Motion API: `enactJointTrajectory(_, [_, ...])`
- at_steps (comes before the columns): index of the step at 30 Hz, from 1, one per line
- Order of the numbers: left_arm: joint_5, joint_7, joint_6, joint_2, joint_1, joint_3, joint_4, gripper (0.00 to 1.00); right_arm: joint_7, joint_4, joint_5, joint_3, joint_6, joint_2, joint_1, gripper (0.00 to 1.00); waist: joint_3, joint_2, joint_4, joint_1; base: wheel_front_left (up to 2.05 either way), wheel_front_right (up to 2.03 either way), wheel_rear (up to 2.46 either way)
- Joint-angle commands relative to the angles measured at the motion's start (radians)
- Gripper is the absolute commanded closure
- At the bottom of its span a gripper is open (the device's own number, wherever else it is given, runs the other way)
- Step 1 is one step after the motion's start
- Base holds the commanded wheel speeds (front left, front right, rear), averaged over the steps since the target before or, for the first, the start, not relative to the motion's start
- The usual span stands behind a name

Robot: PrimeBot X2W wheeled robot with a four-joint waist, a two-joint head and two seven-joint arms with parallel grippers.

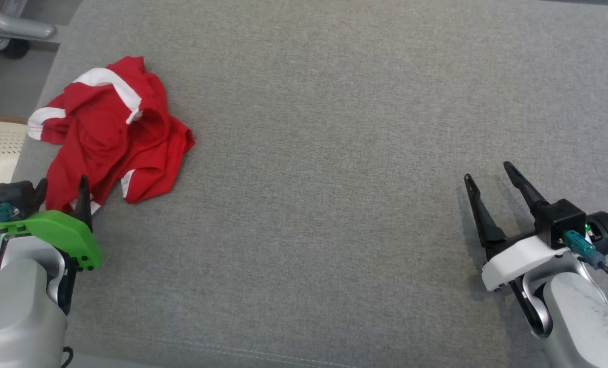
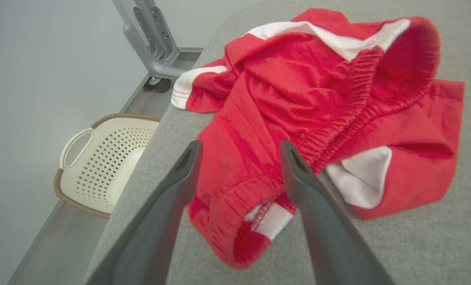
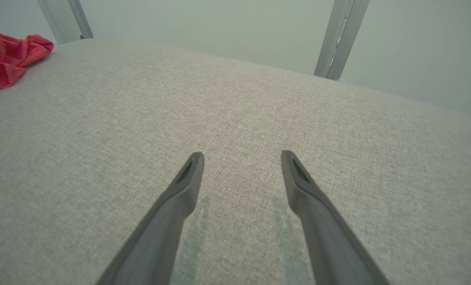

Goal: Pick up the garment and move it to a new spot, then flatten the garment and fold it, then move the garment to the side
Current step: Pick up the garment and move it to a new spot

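the shorts, red with white stripes, lie crumpled at the far left of the grey counter, close to its edge, with a basket on the floor beyond. the left gripper hovers at their near hem, jaws apart and astride a red fold. the right gripper waits over bare counter, well apart from the cloth, jaws apart too.

the step in hand looks like the first pick-up. to do it well, i'd lower the left jaws onto a thick ridge, the gathered waistband or the bunched hem between them. close fully before lifting, then carry inward toward the open middle, so that no loose end slides off the edge toward the basket.

no brand, label or writing can be read.
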Motion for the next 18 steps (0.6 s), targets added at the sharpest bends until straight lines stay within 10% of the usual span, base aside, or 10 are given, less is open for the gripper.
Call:
enactJointTrajectory(1, [-0.018,0.019,0.002,0.013,-0.026,0.001,0.032,0.0,-0.002,-0.019,-0.004,-0.002,-0.002,-0.008,-0.02,0.0,0.058,0.0,-0.065,-0.0001,0.0,0.0,0.0])
enactJointTrajectory(12, [-0.121,0.134,0.002,0.023,-0.089,-0.006,0.205,0.03,-0.002,-0.089,-0.002,-0.023,-0.002,-0.012,-0.031,0.0,0.098,0.0,-0.152,-0.0001,0.0,0.0,0.0])
enactJointTrajectory(14, [-0.135,0.148,0.001,0.015,-0.083,-0.013,0.22,0.96,-0.002,-0.09,-0.002,-0.028,-0.002,-0.008,-0.028,0.0,0.095,0.0,-0.159,-0.0001,0.0,0.0,0.0])
enactJointTrajectory(18, [-0.164,0.155,0.0,0.004,-0.059,-0.036,0.231,1.0,-0.002,-0.085,0.0,-0.037,-0.002,0.007,-0.026,0.0,0.079,0.0,-0.166,-0.0001,0.0,0.0,0.0])
